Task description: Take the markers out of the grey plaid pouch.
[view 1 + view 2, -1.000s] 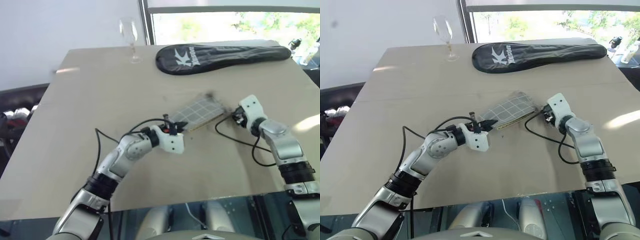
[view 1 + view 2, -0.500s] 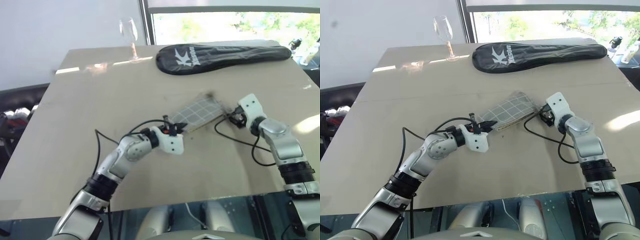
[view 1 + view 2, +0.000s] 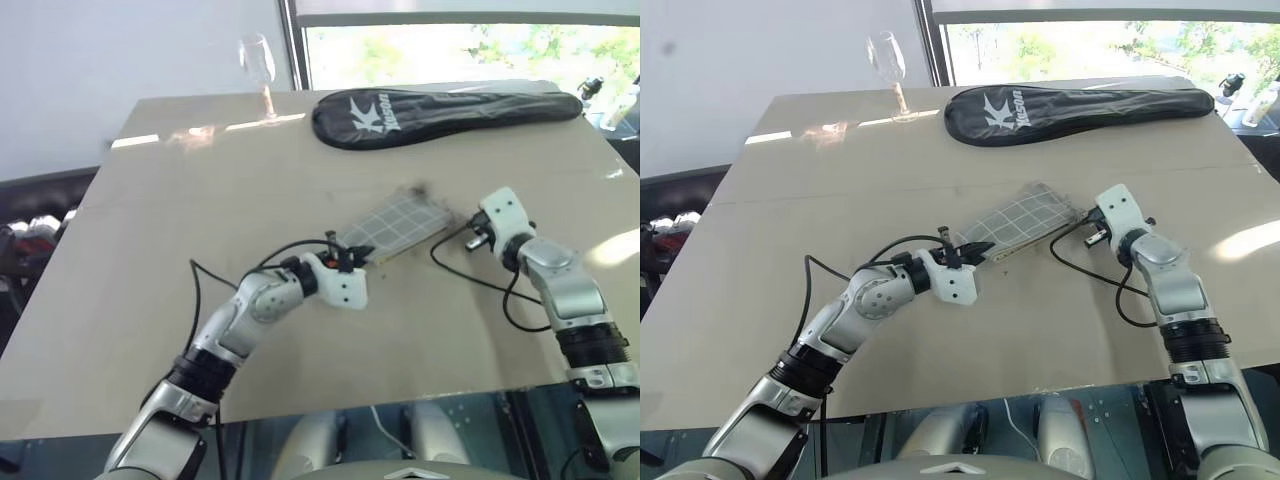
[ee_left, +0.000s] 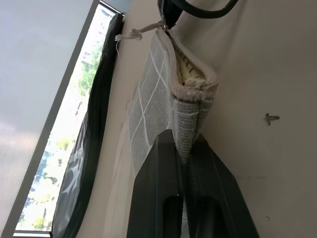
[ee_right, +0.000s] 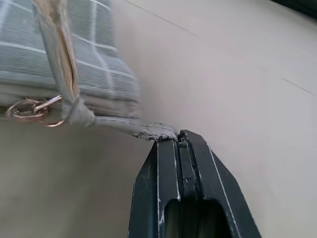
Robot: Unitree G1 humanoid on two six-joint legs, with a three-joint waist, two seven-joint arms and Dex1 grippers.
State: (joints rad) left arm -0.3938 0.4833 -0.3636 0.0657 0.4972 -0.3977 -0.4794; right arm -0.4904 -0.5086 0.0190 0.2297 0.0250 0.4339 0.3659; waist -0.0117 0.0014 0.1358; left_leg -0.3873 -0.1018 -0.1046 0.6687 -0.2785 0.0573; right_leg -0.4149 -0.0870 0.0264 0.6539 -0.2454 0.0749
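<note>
Right gripper (image 5: 181, 144): black fingers closed flat together, pinching the frayed end of a thin grey fabric tab (image 5: 131, 130) that runs off the pouch corner. A small coppery split ring (image 5: 25, 110) hangs at the root of that tab, beside the zip seam.

Left gripper (image 4: 184, 148): clamped on the opposite short end of the grey plaid pouch (image 3: 395, 225), cloth sandwiched between the two dark fingers.

Key relation: the pouch lies on the table (image 3: 200, 200) between the two grippers, with its long axis running roughly 8 o'clock to 2 o'clock in the head view. From the right gripper (image 3: 470, 236) the pouch body lies toward 9 o'clock, touching via the tab; from the left gripper (image 3: 352, 256) it runs away toward 2 o'clock. Each arm holds one end, neither nearer than the other.

Judgement: pulling the ends apart would tension the pouch along this axis; the mouth must open before anything comes out.

Materials: pouch is soft woven grey cloth, thin white grid, tan lining showing in a narrow gap along the seam. Flat, limp, will sag and fold. Markers: cannot see them; presumably inside.

Table is pale matte laminate. At the far edge, a long black racket cover (image 3: 440, 103) and a stemmed wine glass (image 3: 258, 70), well apart from the pouch.
</note>
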